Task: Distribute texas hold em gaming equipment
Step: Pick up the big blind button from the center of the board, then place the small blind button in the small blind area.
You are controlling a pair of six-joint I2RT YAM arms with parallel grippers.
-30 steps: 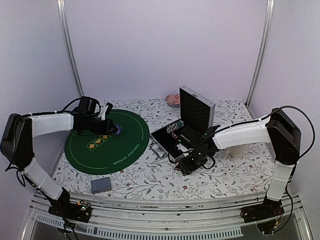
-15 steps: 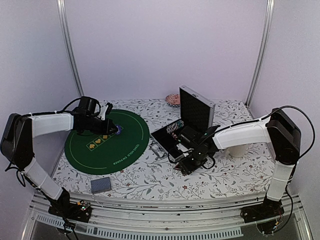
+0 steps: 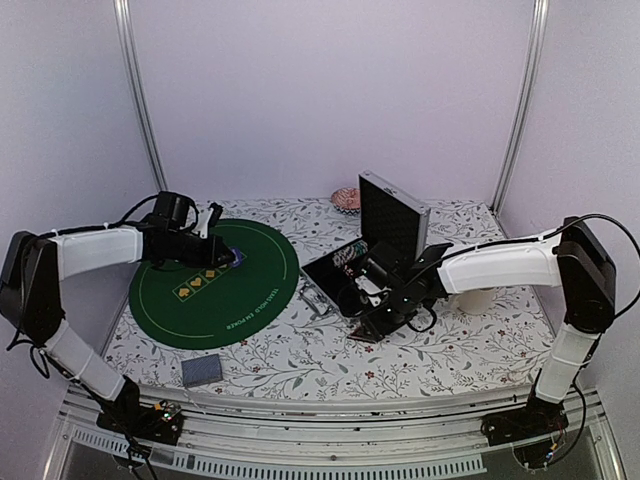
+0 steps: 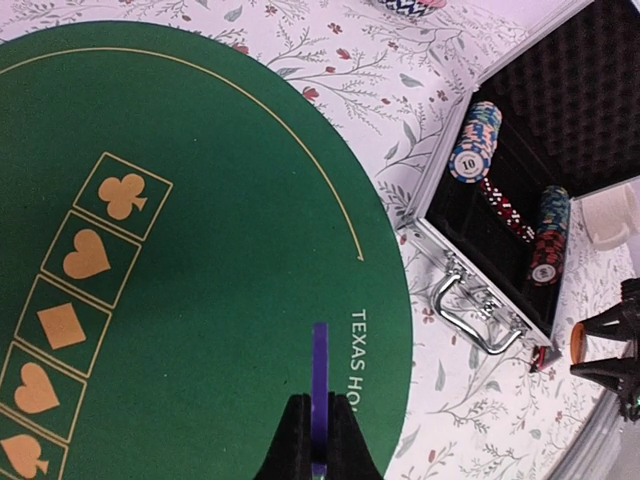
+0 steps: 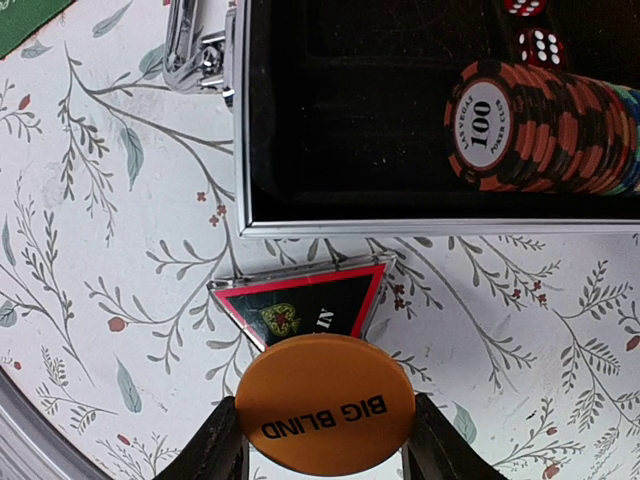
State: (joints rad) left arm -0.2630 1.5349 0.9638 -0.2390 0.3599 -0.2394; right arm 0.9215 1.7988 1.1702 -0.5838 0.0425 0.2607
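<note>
My left gripper point(image 4: 320, 405) is shut on a thin purple disc point(image 4: 320, 365), held edge-on just above the round green mat point(image 4: 200, 250) near its "TEXAS" lettering; from above this gripper point(image 3: 232, 258) hangs over the mat's upper middle. My right gripper point(image 5: 325, 430) is shut on the orange round button point(image 5: 325, 405) marked "BIG BLIND". Directly beyond it a black and red triangular marker point(image 5: 300, 305) lies on the floral cloth beside the silver case point(image 5: 440, 226). Striped poker chips point(image 5: 540, 125) and red dice point(image 5: 535, 45) lie in the case. A grey-blue card deck point(image 3: 202, 370) sits front left.
The case's lid point(image 3: 390, 220) stands upright at table centre, its handle point(image 4: 470, 315) facing the mat. A cream mug point(image 3: 478, 298) stands partly hidden under the right forearm. A small patterned bowl point(image 3: 346, 198) sits at the back.
The right gripper has closed a little onto the orange button and shifted slightly by the case, its elbow swinging right. The left arm holds almost still over the mat.
</note>
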